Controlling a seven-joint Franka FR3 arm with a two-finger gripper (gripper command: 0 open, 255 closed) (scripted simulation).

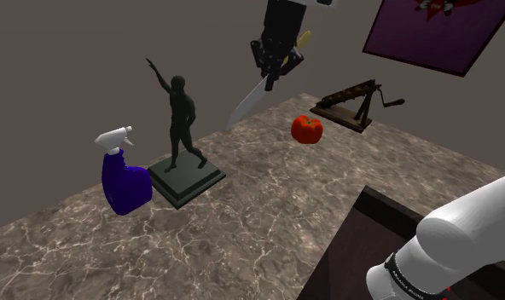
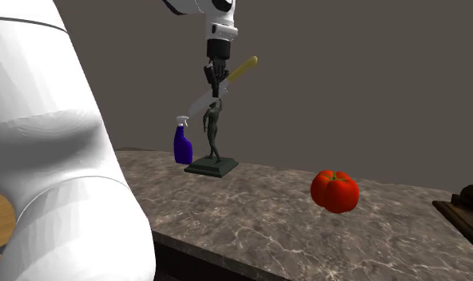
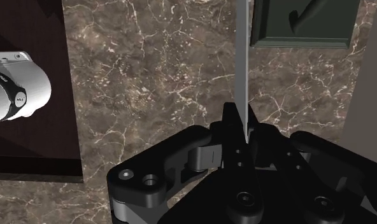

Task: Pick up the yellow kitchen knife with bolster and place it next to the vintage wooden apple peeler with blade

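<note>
— Knife (image 1: 246, 104) first! Where is it in the shoulder view?
— Up in the air, high over the marble counter (image 1: 268, 222). The black gripper (image 1: 275, 70) is squeezing it. The yellow handle pokes up and the blade points down toward the dark statue (image 1: 181, 128).
— And the apple peeler (image 1: 359, 100)?
— At the back of the counter, past the red tomato (image 1: 307, 129). The knife is well apart from it.
— What about the second exterior view?
— The knife hangs tilted in the gripper, above the statue and the blue spray bottle (image 2: 183, 144). The apple peeler just peeks in at that view's right edge, far from the knife.
— And the wrist view?
— The two fingers (image 3: 230, 124) are pressed tight on the blade, one on each side. The counter is well below.
— So how much is done?
— I think the picking up is done. The knife is not yet over by the apple peeler, and it has to be put down beside it.
</note>
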